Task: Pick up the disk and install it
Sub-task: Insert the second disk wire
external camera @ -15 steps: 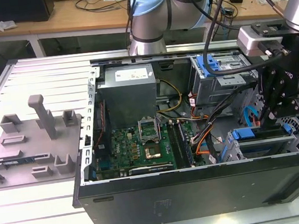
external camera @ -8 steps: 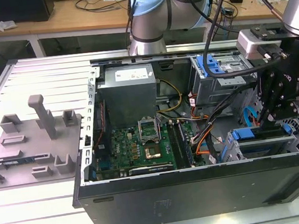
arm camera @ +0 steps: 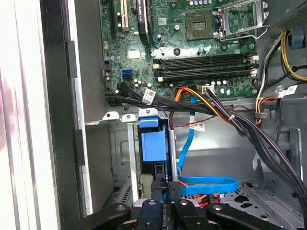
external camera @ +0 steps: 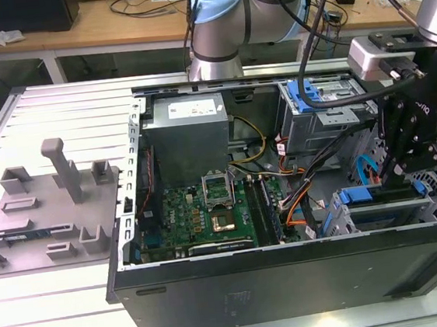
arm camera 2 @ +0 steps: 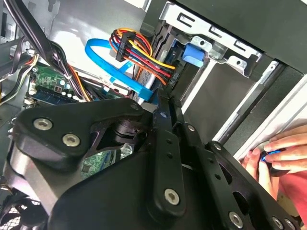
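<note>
one disk, edge-on in its bay

one disk (arm camera: 153, 146) stands on edge in the drive bay (arm camera: 125, 158) at the front corner of the computer case (external camera: 293, 277), its long axis running down into the slot. directly over it, the gripper (external camera: 401, 166) seems nearly closed on the disk's blue-framed top edge. a thin blue cable (arm camera: 206, 184) curls just beside it. a person's hands hold a small object beyond the case's outer edge.
</note>
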Tool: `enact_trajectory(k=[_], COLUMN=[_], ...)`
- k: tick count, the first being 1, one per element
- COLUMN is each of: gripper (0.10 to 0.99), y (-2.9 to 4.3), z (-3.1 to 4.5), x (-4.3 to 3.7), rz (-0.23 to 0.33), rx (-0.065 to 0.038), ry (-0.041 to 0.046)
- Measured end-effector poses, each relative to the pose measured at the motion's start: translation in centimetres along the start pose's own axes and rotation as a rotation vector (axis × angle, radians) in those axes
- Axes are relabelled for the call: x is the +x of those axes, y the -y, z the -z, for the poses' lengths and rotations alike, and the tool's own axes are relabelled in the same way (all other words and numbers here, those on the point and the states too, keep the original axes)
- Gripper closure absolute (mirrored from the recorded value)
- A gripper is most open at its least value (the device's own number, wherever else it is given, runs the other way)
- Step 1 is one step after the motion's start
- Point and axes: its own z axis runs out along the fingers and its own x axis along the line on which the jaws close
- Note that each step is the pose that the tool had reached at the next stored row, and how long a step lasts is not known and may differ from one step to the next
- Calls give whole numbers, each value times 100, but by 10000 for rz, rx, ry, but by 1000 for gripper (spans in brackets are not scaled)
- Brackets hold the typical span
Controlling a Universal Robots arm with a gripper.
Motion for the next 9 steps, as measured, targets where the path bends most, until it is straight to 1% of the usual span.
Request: enact_trajectory(k=[9], gripper=[925], y=[-1], z=[1], x=[-8], rz=[2], rx=[0], ry=[-7])
